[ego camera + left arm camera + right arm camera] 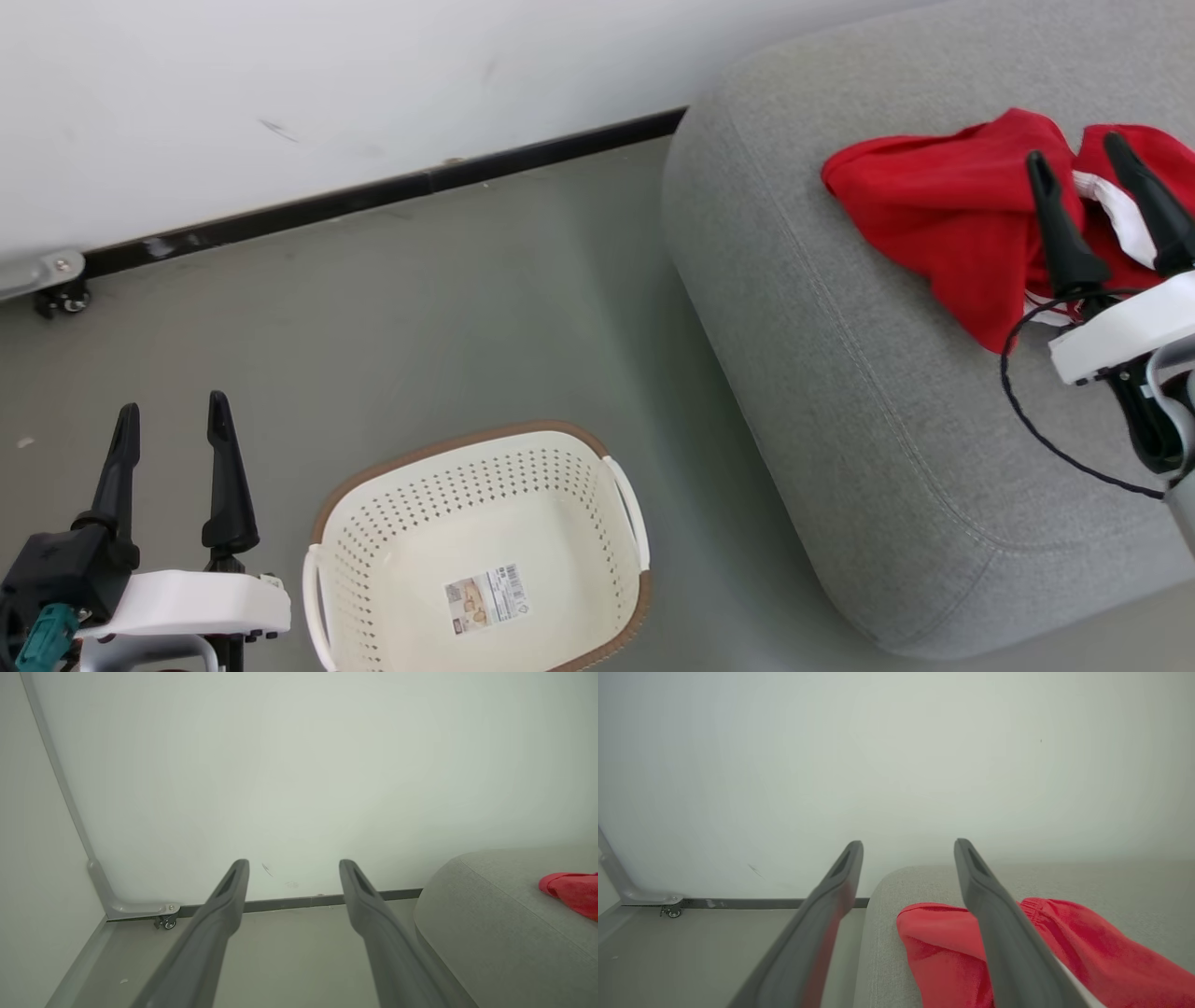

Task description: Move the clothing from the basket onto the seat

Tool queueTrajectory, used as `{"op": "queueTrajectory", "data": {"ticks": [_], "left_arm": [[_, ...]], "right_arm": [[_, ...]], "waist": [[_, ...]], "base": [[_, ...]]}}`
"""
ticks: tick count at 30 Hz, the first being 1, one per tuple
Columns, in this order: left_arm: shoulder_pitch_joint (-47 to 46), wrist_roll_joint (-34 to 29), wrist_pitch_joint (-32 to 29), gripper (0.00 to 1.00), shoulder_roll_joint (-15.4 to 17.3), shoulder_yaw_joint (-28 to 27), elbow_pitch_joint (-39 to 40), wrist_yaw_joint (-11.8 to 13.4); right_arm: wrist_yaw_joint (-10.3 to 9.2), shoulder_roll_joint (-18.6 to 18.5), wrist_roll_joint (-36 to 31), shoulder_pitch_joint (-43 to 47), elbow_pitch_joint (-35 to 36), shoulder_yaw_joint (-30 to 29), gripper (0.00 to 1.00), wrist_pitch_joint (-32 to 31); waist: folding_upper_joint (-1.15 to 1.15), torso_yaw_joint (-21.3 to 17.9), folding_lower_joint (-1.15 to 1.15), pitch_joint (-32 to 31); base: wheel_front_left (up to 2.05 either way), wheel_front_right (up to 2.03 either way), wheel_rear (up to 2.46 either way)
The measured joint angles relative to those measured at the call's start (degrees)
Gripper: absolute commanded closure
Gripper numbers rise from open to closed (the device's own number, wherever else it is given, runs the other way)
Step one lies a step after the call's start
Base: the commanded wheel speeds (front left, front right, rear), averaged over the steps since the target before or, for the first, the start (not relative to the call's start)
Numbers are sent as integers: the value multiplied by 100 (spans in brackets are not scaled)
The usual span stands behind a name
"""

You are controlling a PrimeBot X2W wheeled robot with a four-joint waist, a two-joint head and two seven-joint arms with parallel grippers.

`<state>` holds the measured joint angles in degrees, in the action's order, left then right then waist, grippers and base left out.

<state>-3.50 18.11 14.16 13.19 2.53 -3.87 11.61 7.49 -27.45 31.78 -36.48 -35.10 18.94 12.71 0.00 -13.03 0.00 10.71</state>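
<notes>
**Handling of a soft, light load**

The bright red soft fabric clothing with white striped trim lies crumpled in a heap on top of the large grey woven-fabric upholstered seat, near its rounded end. The cream-white perforated plastic basket with a brown woven-look rim stands on the grey floor, well apart from the heap. Nothing shows inside it but a barcode sticker on its bottom, so the transfer is still to be done.

The right gripper hangs over the heap with its two long dark fingers spread wide and nothing between them. Whether the tips brush the fabric cannot be told. The left gripper stands just beside the basket over the floor, equally wide and empty.

The clothing should be light and limp: it will sag and trail rather than keep a shape, and it is neither fragile nor slippery. Should it need shifting, the best hold is probably a raised fold or bunched ridge near the middle of the heap. A flat patch gives the fingers little to close on, and a pinch at a hem would let the rest drag across the seat.
</notes>
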Motion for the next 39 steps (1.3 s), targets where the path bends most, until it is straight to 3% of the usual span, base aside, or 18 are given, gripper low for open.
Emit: {"op": "queueTrajectory", "data": {"ticks": [12, 21, 39], "left_arm": [[172, -4, 7, 0, -270, -14, 51, 57], [344, -19, 7, 0, -296, 98, -48, 38], [443, -192, 7, 0, -494, 559, -398, -203]], "right_arm": [[1, 407, -376, 607, 394, -26, 0, 48], [0, 655, -655, 1160, 606, -258, 0, 56], [0, 1466, -1223, 2432, 969, -787, 0, 40]], "waist": [[0, 467, 0, -412], [0, 782, 0, -718], [0, 1308, 0, -1189]], "base": [[0, 0, 0], [0, 0, 0], [0, 0, 0]]}}
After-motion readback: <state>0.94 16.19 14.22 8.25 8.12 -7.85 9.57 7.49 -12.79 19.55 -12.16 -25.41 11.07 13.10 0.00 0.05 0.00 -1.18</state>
